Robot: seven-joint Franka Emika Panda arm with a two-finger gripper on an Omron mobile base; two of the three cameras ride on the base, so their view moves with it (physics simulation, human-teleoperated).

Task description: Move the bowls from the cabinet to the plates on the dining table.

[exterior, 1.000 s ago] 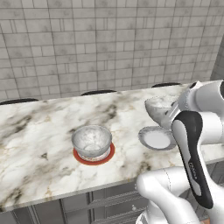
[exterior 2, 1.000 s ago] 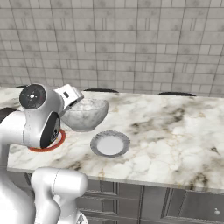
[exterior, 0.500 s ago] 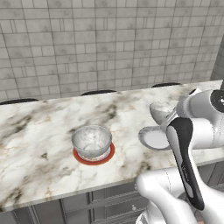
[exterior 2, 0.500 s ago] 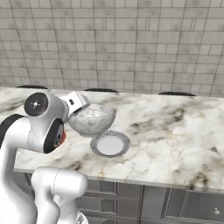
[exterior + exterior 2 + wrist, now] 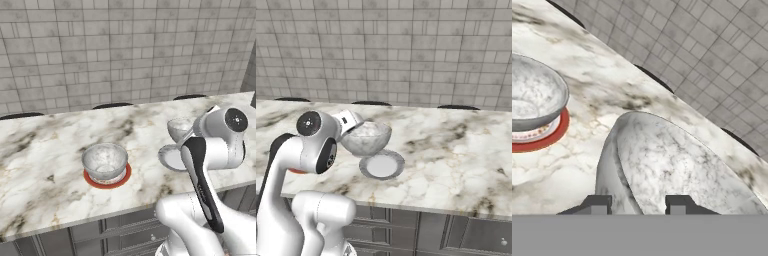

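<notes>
Now the second bowl (image 5: 366, 138) hangs lower and closer over the pale plate (image 5: 382, 165) than it did a second ago, carried in from the side the arm came from. The claw (image 5: 638, 204) is closed on the bowl's rim, one tip outside the wall and one inside. That suggests the last placement is near: the bowl seems only to need lowering onto the plate and releasing.

The first bowl (image 5: 104, 161) already sits on the red-orange plate (image 5: 107, 178) on the marble bench (image 5: 45, 150), so half the task looks done.

From the right base view, the carried bowl is seen above and just behind the pale plate, apparently not yet touching it. From the left base view, the arm hides most of that bowl and part of the plate. From the hand view, the grip on the rim is plain, with the first bowl off to one side.
</notes>
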